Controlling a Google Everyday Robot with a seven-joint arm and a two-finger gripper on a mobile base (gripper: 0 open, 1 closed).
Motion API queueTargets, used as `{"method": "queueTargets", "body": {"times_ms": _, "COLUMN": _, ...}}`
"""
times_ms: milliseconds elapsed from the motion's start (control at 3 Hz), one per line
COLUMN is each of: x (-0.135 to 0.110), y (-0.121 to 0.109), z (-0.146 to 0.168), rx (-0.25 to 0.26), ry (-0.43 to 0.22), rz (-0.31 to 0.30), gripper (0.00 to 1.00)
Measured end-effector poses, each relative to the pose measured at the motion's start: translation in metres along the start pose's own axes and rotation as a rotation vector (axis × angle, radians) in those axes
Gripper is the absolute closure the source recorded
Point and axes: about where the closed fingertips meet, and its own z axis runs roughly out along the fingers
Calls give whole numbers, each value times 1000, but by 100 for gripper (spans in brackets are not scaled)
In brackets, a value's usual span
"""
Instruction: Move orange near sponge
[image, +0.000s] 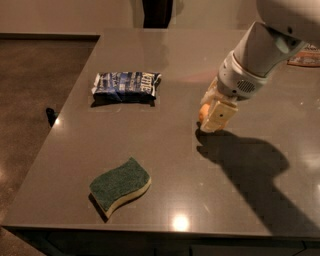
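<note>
Sponge (120, 186) front left, orange (203, 113) well off to its right!
Over on the left of the table (150, 145), the sponge lies flat, green side up, with a blue chip bag (127, 86) behind it. Further right, the orange sits mostly hidden by my claw (218, 116), which is down low right against it. Whether it's apart or clamped on the fruit, I cannot tell.

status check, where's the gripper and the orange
Gripper low at the table, at the orange. Orange mostly hidden behind it, well apart from the sponge. Chip bag lies off the line between them.
</note>
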Motion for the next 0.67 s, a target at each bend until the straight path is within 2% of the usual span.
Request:
{"method": "queueTargets", "body": {"times_ms": 333, "x": -26, "y": 52, "z": -11, "rx": -44, "ry": -44, "rz": -103, "gripper": 100}}
{"method": "queueTargets", "body": {"times_ms": 667, "x": -39, "y": 83, "z": -13, "rx": -79, "ry": -67, "rz": -160, "gripper": 100}}
